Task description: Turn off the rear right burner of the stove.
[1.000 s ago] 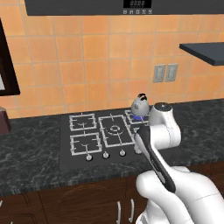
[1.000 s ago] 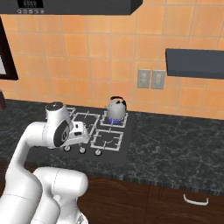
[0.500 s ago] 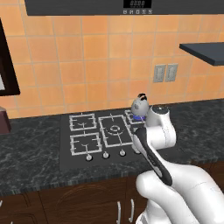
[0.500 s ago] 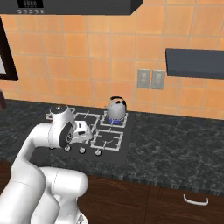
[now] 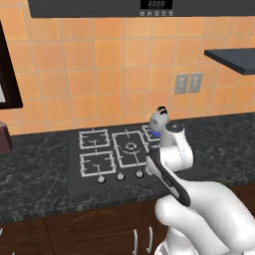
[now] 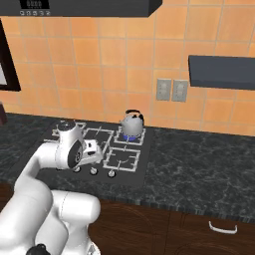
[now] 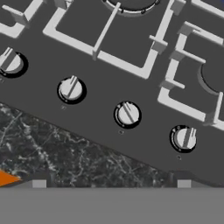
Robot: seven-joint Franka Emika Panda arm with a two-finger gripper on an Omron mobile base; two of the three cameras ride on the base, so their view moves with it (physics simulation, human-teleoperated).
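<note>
The stove (image 5: 74,172) is a black glass cooktop with silver-grey grates and a front row of round silver knobs (image 5: 120,176). A grey kettle (image 5: 159,121) (image 6: 132,124) stands on the rear right burner (image 6: 130,138), where a blue glow (image 5: 156,133) shows under its base. My gripper (image 6: 95,155) hangs just above the knob row, pointing down. In the hand view the gripper (image 7: 111,183) is open, its fingertips (image 7: 39,183) wide apart with nothing between them. Several knobs lie ahead of it there, the nearest two (image 7: 127,113) (image 7: 183,138) a little further in.
The dark marbled counter (image 6: 199,169) surrounds the stove. The large centre grate (image 5: 130,147) with its ring sits behind the knobs. An orange tiled wall with a double outlet (image 6: 171,90) rises behind, and a dark shelf (image 6: 221,71) juts out at the upper right.
The arm has eased slightly to the left over the stove's front edge. Kettle, flame and knobs look unchanged.
</note>
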